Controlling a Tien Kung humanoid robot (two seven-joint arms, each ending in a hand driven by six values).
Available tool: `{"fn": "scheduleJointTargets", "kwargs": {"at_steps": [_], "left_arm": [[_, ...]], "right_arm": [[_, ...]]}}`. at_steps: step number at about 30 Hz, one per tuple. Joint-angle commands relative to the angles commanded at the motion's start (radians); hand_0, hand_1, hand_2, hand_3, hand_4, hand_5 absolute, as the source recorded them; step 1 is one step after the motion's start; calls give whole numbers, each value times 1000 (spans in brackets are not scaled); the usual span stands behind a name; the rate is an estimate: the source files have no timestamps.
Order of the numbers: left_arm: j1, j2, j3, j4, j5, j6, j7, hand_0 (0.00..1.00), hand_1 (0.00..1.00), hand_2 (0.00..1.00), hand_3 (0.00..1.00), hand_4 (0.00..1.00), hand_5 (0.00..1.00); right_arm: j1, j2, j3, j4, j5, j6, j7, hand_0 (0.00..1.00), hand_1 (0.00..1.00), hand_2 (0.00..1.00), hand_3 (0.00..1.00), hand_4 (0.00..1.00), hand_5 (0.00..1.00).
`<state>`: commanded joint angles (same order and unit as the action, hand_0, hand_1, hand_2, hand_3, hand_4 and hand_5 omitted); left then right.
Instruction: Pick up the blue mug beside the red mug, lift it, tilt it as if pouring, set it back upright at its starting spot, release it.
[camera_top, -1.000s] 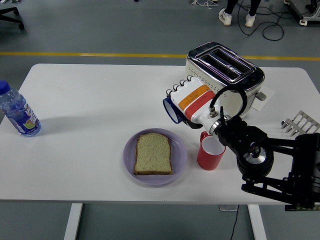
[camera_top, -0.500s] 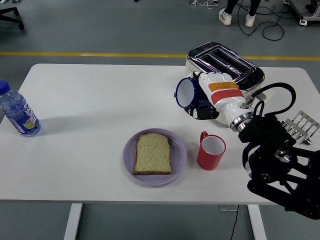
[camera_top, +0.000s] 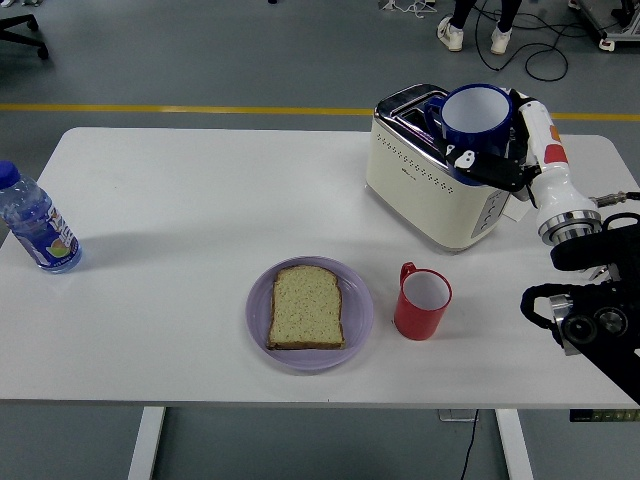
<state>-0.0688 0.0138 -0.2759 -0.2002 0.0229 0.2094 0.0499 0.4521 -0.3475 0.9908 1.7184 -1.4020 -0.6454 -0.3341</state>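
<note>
While the right hand (camera_top: 505, 150) grips the blue mug (camera_top: 472, 120) aloft over the toaster (camera_top: 430, 190), mouth facing the camera, its likely set-down spot beside the red mug (camera_top: 421, 301) lies nearer and slightly left, below

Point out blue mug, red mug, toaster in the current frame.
blue mug (camera_top: 478, 115): head view, white inside of the mug, held up by the right hand (camera_top: 505, 160).
red mug (camera_top: 416, 315): head view, outer red wall.
toaster (camera_top: 420, 195): head view, cream front side.
</note>
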Motion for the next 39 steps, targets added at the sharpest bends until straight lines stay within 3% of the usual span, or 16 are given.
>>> {"fn": "scheduleJointTargets", "kwargs": {"at_steps": [8, 13, 17, 21, 26, 39], "left_arm": [[-2, 0, 1, 1, 4, -1, 1, 633, 643, 653, 506, 241, 855], [-4, 0, 1, 1, 6, -1, 0, 633, 643, 653, 506, 240, 856], [-4, 0, 1, 1, 5, -1, 0, 633, 643, 653, 506, 240, 856], [-4, 0, 3, 1, 6, -1, 0, 633, 643, 653, 506, 240, 856], [-5, -1, 5, 1, 8, 0, 0, 634, 644, 653, 505, 240, 855], [-5, -1, 11, 2, 7, -1, 1, 633, 643, 653, 505, 241, 855]], "right_arm": [[-121, 30, 122, -50, 110, 0, 157, 382, 381, 550, 549, 610, 2], [-183, 55, 188, -140, 227, 0, 341, 391, 381, 552, 550, 607, 2], [-227, 79, 218, -217, 311, 50, 489, 395, 381, 554, 551, 605, 2], [-248, 100, 226, -281, 370, 81, 590, 395, 381, 554, 551, 605, 2], [-266, 126, 240, -353, 371, 110, 661, 409, 384, 555, 552, 599, 2], [-300, 147, 213, -501, 359, 138, 774, 426, 409, 563, 555, 586, 2]]}}
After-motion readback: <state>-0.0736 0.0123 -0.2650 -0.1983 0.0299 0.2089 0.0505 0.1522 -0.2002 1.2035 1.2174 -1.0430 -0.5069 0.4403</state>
